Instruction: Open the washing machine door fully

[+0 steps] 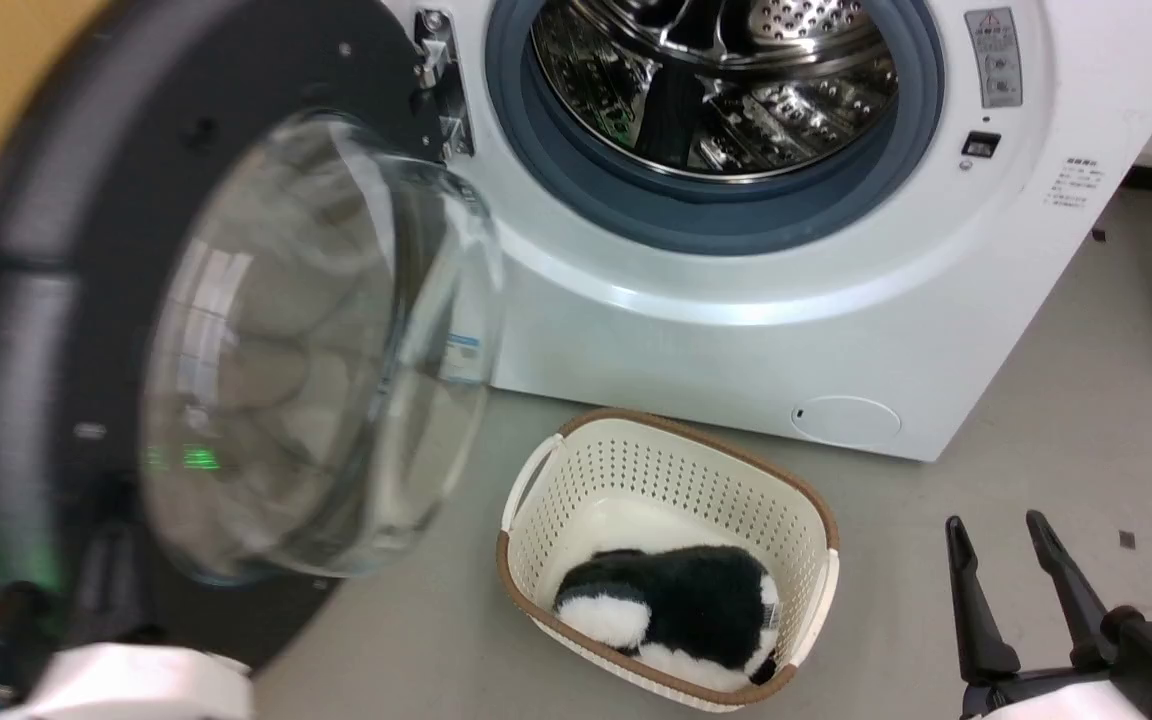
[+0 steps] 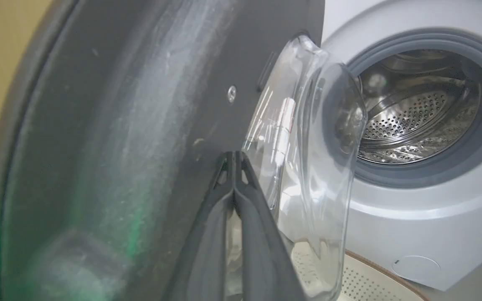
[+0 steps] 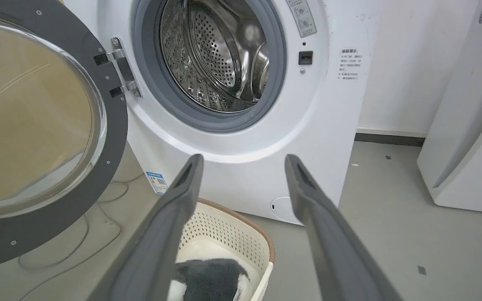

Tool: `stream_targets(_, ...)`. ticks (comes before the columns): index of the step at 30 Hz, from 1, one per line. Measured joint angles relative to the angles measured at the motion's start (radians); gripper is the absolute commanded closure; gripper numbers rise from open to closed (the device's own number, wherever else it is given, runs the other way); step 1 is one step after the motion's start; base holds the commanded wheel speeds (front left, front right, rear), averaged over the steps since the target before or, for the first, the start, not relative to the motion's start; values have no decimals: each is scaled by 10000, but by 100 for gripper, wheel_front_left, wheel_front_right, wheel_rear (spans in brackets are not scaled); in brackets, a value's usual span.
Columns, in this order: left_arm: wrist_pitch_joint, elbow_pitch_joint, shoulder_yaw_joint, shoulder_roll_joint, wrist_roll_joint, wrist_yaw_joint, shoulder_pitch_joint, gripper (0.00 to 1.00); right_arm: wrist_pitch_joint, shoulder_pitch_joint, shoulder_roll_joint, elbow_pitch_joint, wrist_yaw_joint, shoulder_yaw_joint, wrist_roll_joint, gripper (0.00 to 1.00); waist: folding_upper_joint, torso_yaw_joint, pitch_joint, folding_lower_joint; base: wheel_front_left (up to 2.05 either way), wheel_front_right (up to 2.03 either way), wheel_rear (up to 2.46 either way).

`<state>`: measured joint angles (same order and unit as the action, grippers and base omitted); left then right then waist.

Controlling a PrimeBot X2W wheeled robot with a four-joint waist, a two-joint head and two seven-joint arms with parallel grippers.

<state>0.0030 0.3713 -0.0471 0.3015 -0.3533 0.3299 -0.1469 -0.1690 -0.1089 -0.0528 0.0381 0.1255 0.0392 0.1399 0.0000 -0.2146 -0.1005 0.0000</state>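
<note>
The left gripper (image 2: 233, 158) has its jaws pressed together, empty, with the tips lying against the dull black inner face of the washing machine door (image 2: 119, 146). The door's clear glass bowl (image 2: 308, 146) bulges out just to the right of those jaws in the left wrist view. Beyond it is the round opening of the washing machine (image 1: 736, 330).

The door hangs from its metal hinge (image 3: 119, 71) at the left of the opening and stands swung well away from it. That leaves the grey-blue rubber ring (image 1: 576, 170) and the steel drum (image 1: 716, 80) uncovered.

The right gripper (image 3: 244, 159) hangs well apart from the door with its jaws spread wide and nothing between them. They point toward the machine's white front, below the opening. Under and just ahead of these jaws, a cream basket (image 1: 676, 470) with a brown rim sits on the grey floor (image 1: 1036, 420) close to the machine. A black and white plush toy (image 1: 686, 600) lies in it. To the right of the right jaws stands another white appliance (image 3: 467, 146).
</note>
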Motion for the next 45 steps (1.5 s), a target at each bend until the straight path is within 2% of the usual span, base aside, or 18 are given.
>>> stream_targets(4,-443,-1018,918,58,-782,-94,345,100,52,105,0,199,0,36,-63,0,0,50,-149,0,0,0,0)
stream_targets(7,-911,-2182,1569,219,-1306,-385,744,100,96,179,0,435,2,38,-104,0,0,121,-302,1,0,0,0)
stream_targets(11,-1313,-3150,2013,407,-1624,-627,1145,100,134,221,0,600,0,52,-169,0,0,178,-426,0,0,0,0)
stream_targets(16,-1942,-4984,2475,777,-2021,-1223,1930,100,267,350,0,746,0,50,-192,0,0,262,-584,1,0,0,0)
stream_targets(23,-2445,-7056,2857,1112,-2138,-1843,2800,100,282,353,0,807,0,67,-192,0,0,347,-634,1,0,0,0)
stream_targets(28,-2554,-7678,2972,1083,-2036,-2105,2945,100,309,352,0,792,0,111,-190,0,0,371,-535,1,0,0,0)
stream_targets(35,-2594,-7078,3168,240,-1398,-2205,2151,99,307,267,0,600,0,117,-153,0,0,384,-50,0,0,0,0)
stream_targets(37,-2598,-6824,2874,-86,-1151,-2272,1594,39,309,149,0,571,2,127,-142,0,0,383,129,-1,0,0,0)
stream_targets(38,-2592,-6776,2686,-282,-1072,-2274,1329,0,309,97,0,548,0,128,-142,0,0,383,214,-1,0,0,0)
stream_targets(41,-2500,-6543,2046,-828,-788,-2272,588,0,353,4,0,485,0,92,-105,0,0,400,500,0,0,0,0)
stream_targets(45,-2489,-6149,1133,-1198,-234,-2299,13,0,366,-176,0,451,0,88,-81,0,0,435,828,-1,0,0,0)
